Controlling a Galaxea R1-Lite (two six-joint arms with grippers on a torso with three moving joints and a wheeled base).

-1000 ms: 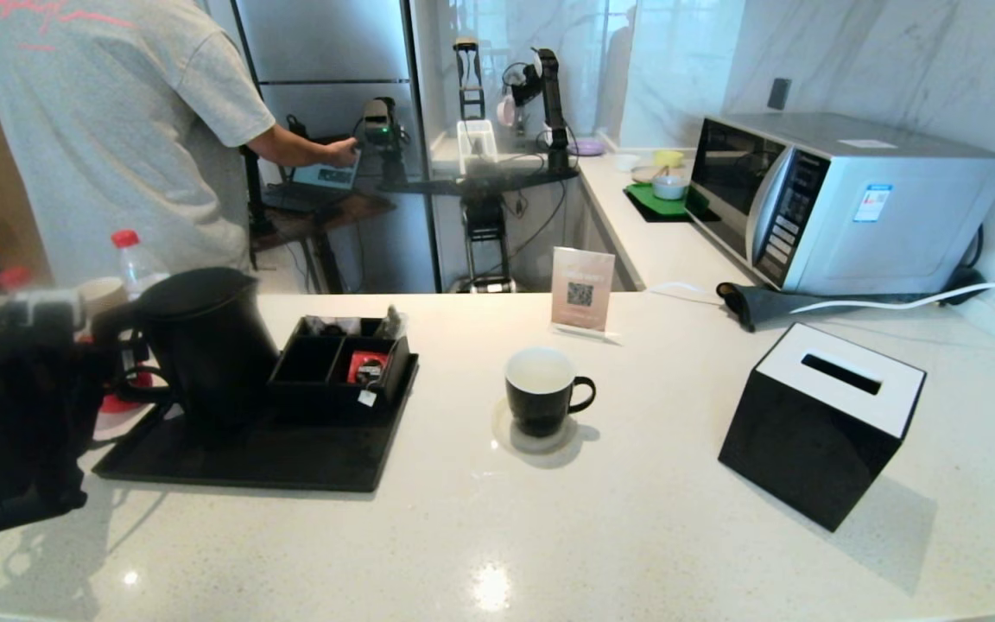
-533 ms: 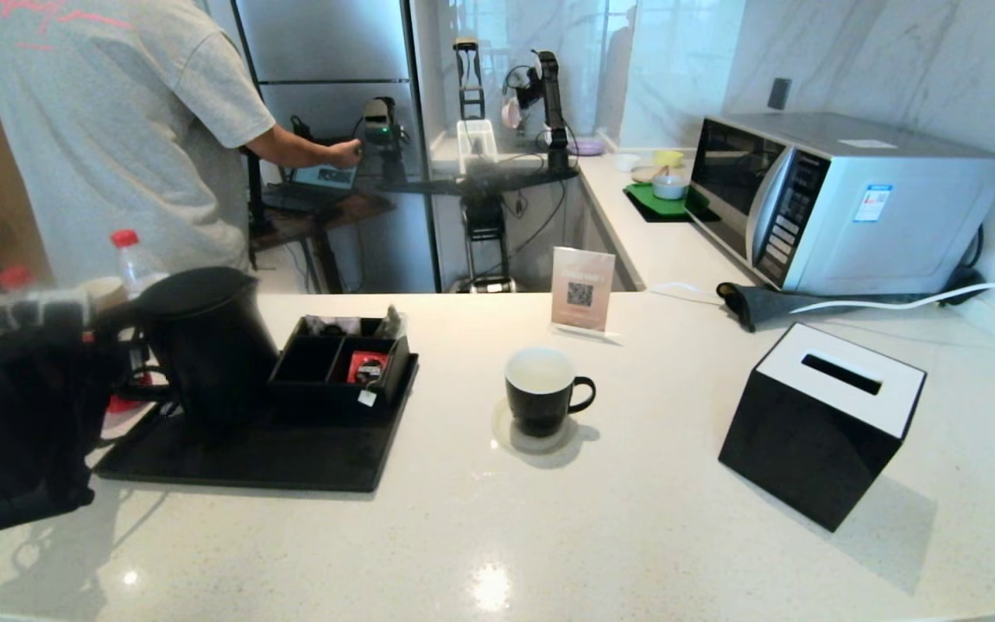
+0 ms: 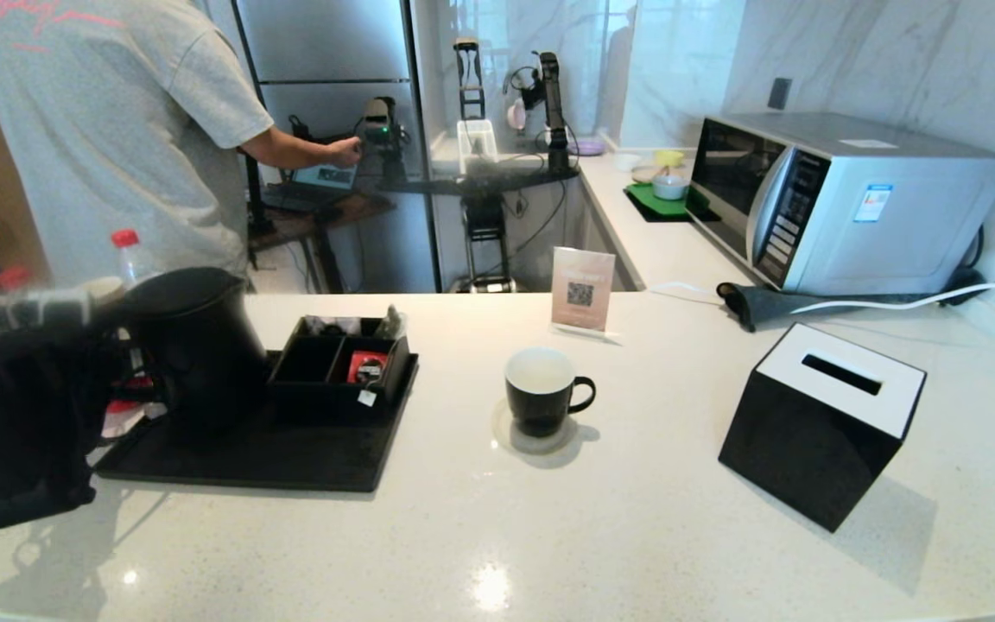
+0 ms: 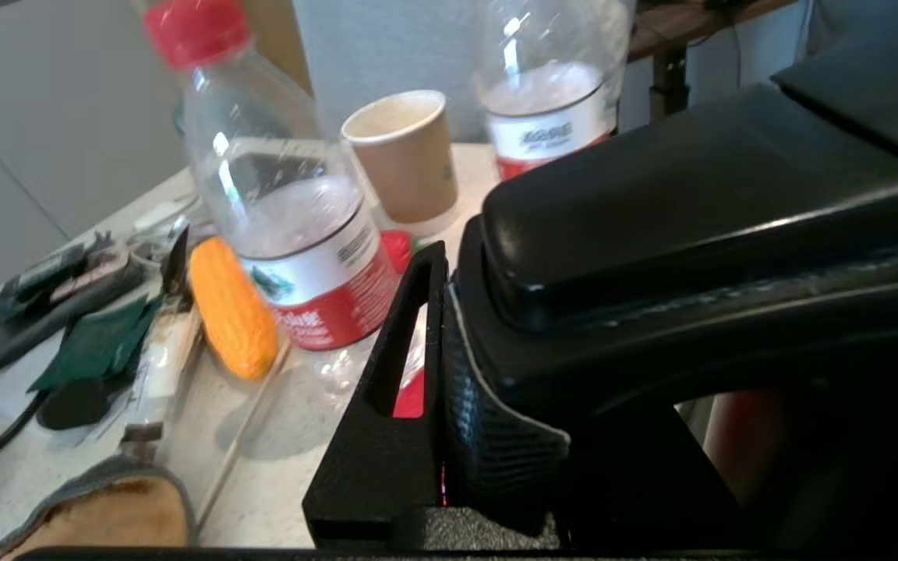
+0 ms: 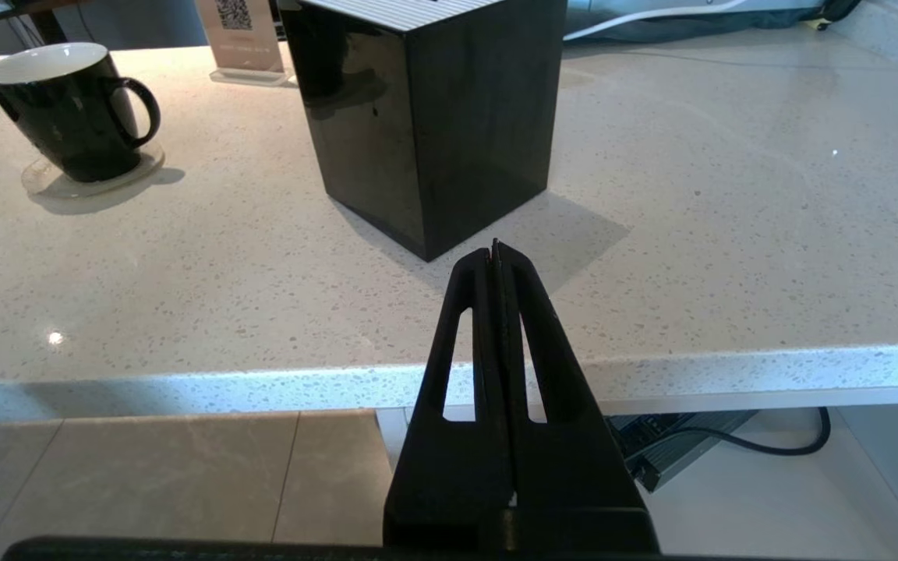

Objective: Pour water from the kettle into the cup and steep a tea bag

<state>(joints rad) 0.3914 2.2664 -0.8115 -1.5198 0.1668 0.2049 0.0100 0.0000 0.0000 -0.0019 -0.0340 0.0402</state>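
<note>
The matte black kettle (image 3: 195, 345) stands on the black tray (image 3: 290, 462) at the left of the counter. My left gripper (image 3: 109, 350) is shut on the kettle's loop handle; in the left wrist view the handle (image 4: 691, 195) fills the space beside the one visible finger (image 4: 387, 405). The black cup (image 3: 541, 389) with a white inside sits on a clear coaster mid-counter, and its inside looks empty. A small pale tag (image 3: 366, 398) hangs at the front of the black organiser (image 3: 338, 367); the tea bag itself does not show. My right gripper (image 5: 496, 251) is held shut above the counter's front edge.
A black tissue box (image 3: 817, 423) stands right of the cup. A QR sign (image 3: 582, 289) is behind the cup. Water bottles (image 4: 293, 210), a beige paper cup (image 4: 402, 152) and clutter crowd the far left. A microwave (image 3: 843, 203) and a person (image 3: 117, 130) are at the back.
The left gripper has moved in over the kettle's handle, which it now hides. The kettle has shifted slightly to the left. The cup and the right arm are unchanged.
</note>
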